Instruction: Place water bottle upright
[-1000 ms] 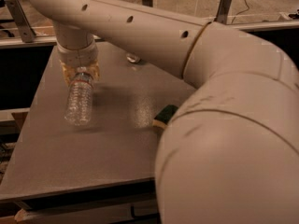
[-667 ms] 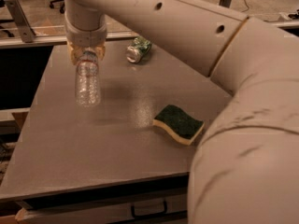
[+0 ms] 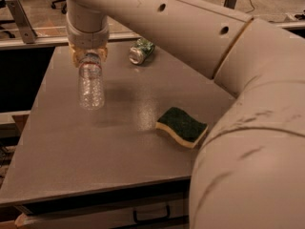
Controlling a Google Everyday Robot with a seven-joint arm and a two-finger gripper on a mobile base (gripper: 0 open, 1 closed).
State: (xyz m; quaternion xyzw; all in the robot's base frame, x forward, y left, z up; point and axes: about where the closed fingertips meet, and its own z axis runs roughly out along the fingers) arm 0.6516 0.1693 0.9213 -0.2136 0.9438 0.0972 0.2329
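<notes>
Robot hand [image 3: 88, 56] is over the table [image 3: 71, 156] near its far left corner, clamped tight on the neck end of the water bottle [image 3: 91, 86]. The bottle hangs below it with its base lowest and tipped a little toward the near edge, and it appears clear of the surface. A crushed green can [image 3: 141, 50] lies on its side near the far edge, and a green-topped sponge [image 3: 182, 126] lies flat toward the right edge, well apart from the bottle.
</notes>
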